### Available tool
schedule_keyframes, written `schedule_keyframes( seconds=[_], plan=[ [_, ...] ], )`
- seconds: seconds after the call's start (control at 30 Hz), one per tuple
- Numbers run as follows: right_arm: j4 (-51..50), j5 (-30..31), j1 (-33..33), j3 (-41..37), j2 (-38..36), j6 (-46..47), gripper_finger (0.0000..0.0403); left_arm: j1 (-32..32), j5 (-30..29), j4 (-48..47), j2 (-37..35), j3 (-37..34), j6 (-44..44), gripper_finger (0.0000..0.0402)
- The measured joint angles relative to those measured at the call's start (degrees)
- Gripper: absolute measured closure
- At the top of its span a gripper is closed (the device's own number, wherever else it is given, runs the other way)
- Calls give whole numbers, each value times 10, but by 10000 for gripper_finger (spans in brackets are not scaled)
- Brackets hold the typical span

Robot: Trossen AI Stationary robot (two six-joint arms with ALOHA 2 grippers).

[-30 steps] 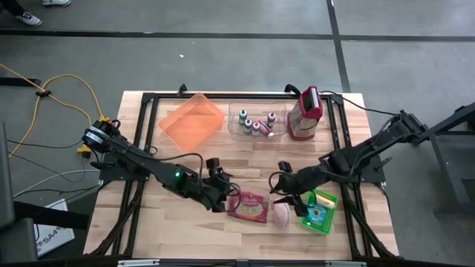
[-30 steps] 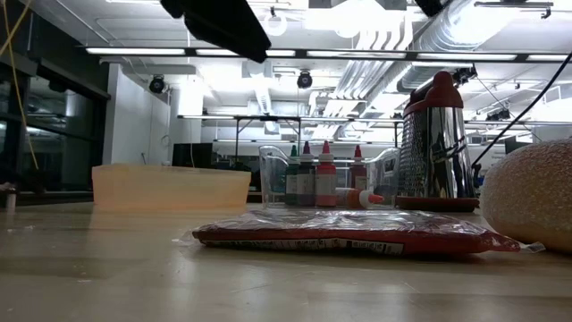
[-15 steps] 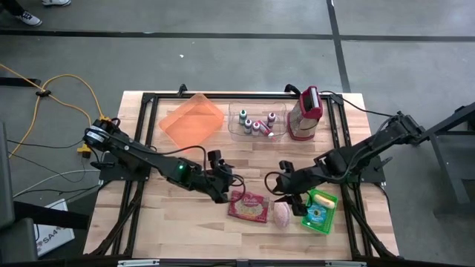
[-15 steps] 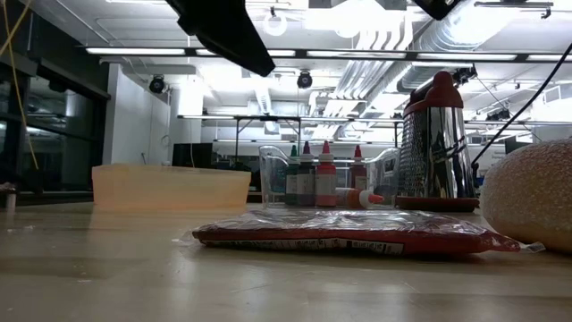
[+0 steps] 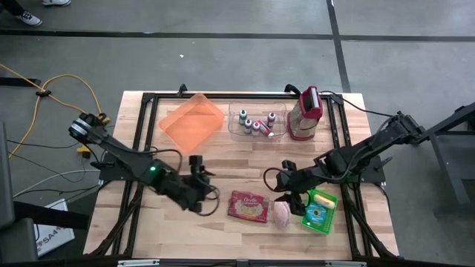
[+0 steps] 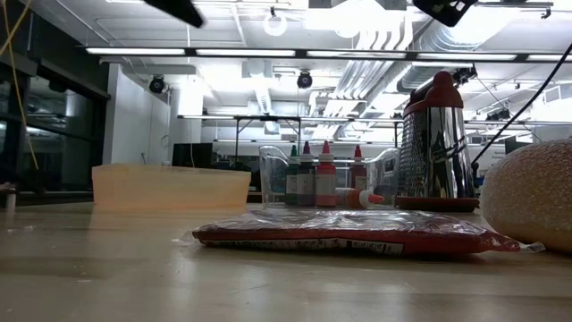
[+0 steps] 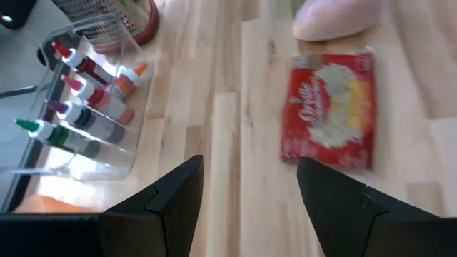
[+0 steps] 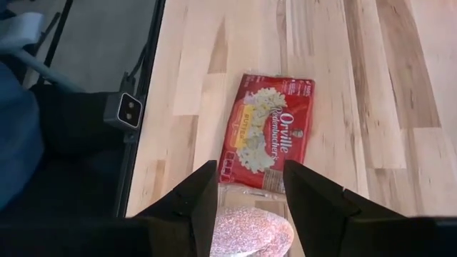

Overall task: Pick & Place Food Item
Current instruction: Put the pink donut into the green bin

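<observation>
Left end effector (image 5: 205, 185) hangs spread and empty, just beside the popcorn packet (image 5: 249, 207) lying flat near the counter's front edge. Note: I should straddle one packet edge, descend flush, then pinch. Right end effector (image 5: 287, 202) spread above the pink ball (image 5: 283, 215).

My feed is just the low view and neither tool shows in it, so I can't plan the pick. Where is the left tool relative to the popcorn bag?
Observer: The left tool hovers over bare wood, left of the popcorn bag, open and empty.
Operator: And the right tool?
Observer: The right tool is open above the pink ball, not gripping it.
Operator: Anything past the ball?
Observer: A green tray sits beside it, on its right.
</observation>
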Motion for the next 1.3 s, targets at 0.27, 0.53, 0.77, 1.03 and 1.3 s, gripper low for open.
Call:
schedule_keyframes(
  seconds=[0.27, 0.53, 0.77, 1.03, 1.3],
  plan=[
    [-16, 11, 0, 0, 0, 69, 255, -70, -39, 4, -69, -100, -70, 183],
    [-32, 7, -13, 0, 0, 135, 255, -101, -76, 7, -87, -159, -102, 183],
    [-32, -34, -20, 0, 0, 110, 255, -104, -74, 14, -86, -172, -102, 183],
    [-32, -53, -19, 0, 0, 36, 255, -104, -73, 44, -86, -172, -99, 183],
    [-48, -66, -19, 0, 0, 8, 255, -97, -72, 90, -86, -172, -97, 183]
  ],
)
